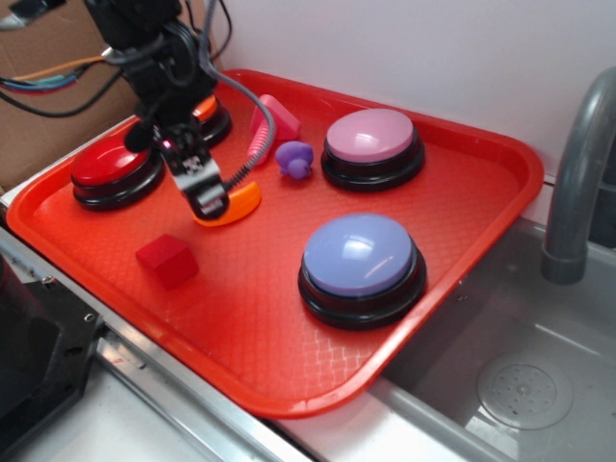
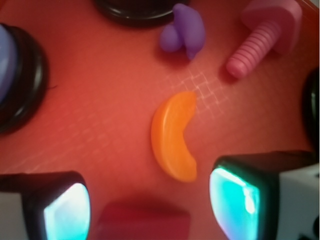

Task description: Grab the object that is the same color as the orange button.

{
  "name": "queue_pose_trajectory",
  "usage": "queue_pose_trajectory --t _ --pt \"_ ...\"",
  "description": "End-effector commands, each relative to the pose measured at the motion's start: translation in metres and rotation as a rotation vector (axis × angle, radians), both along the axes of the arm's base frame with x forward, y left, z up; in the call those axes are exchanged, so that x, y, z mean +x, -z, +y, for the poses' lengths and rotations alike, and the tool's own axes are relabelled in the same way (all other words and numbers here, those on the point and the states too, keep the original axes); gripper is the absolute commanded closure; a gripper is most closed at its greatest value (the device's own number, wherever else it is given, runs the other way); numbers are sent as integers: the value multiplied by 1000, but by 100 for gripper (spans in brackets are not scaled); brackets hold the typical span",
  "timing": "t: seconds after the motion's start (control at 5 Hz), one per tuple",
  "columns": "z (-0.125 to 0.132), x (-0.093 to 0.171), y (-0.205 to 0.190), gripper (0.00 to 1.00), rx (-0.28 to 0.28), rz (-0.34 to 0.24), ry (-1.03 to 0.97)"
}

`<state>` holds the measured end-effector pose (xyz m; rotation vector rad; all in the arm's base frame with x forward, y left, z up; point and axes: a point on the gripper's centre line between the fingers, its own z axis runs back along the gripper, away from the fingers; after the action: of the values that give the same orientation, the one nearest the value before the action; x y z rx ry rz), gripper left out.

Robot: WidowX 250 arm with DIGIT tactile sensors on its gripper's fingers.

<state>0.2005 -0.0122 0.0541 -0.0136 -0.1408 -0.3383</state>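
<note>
The object, a small flat orange crescent point(image 1: 238, 206) point(image 2: 172, 135), lies on the red tray point(image 1: 462, 164). My gripper point(image 1: 207, 197) point(image 2: 150, 205) hangs open just above it. In the wrist view the crescent lies mostly ahead of the jaws, its lower tip close to the right finger point(image 2: 235, 197), and nothing is held. The orange button point(image 1: 208, 108) sits at the tray's back left, largely hidden behind the arm; only a sliver of its orange top and black base shows.
A red cube point(image 1: 166, 260) point(image 2: 145, 220) sits at the front left, a red button point(image 1: 114, 169) at the left. A pink bolt point(image 1: 269, 125) point(image 2: 262, 35) and a purple piece point(image 1: 295, 157) point(image 2: 182, 30) lie behind the crescent. A pink button point(image 1: 372, 144) and a lavender button point(image 1: 361, 265) stand to the right. A sink point(image 1: 520, 385) and a faucet point(image 1: 577, 183) are to the right of the tray.
</note>
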Motion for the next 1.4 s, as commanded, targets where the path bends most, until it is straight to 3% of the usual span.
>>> queue_pose_trajectory --t 0.0,0.6,0.8,1.0,1.2 --pt "0 3 24 0 9 -5 -27" --pt "3 6 42 0 -82 -51 -24" --pt "0 8 45 47 -94 -66 -19" --pt "-1 7 43 100 -115 -89 -18" --pt "-3 6 44 100 -119 -77 -21"
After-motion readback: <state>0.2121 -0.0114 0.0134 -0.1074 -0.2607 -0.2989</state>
